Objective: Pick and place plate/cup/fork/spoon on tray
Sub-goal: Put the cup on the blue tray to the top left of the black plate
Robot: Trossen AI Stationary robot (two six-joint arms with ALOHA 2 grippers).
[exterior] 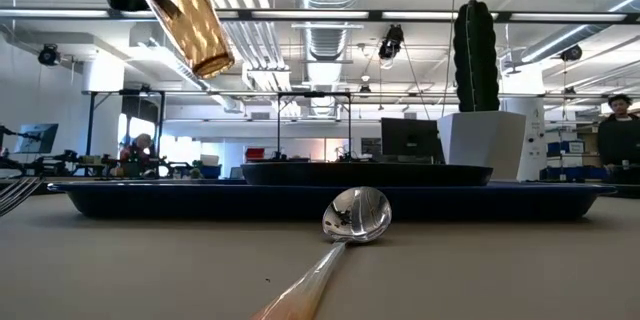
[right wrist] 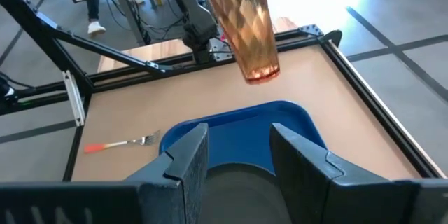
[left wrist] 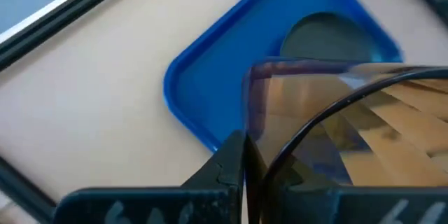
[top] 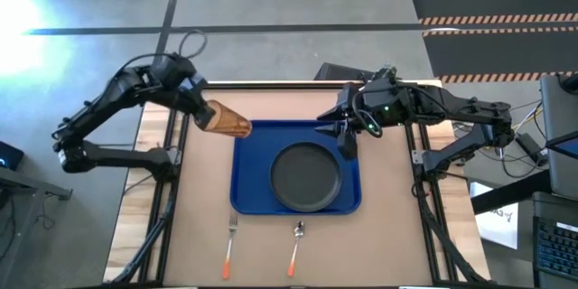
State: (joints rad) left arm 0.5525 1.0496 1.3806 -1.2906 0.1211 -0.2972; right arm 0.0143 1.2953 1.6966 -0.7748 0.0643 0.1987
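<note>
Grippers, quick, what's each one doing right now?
Left gripper: shut on the cup, held above the tray.
Right gripper: open, empty, over the plate.

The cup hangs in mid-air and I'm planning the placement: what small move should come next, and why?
Probably carry the cup a little further over the tray and turn it upright before lowering. The left pincer holds it tilted above the tray's far left corner, and the plate already fills the middle, leaving bare blue floor there. The right pincer hovers open over the plate.
</note>
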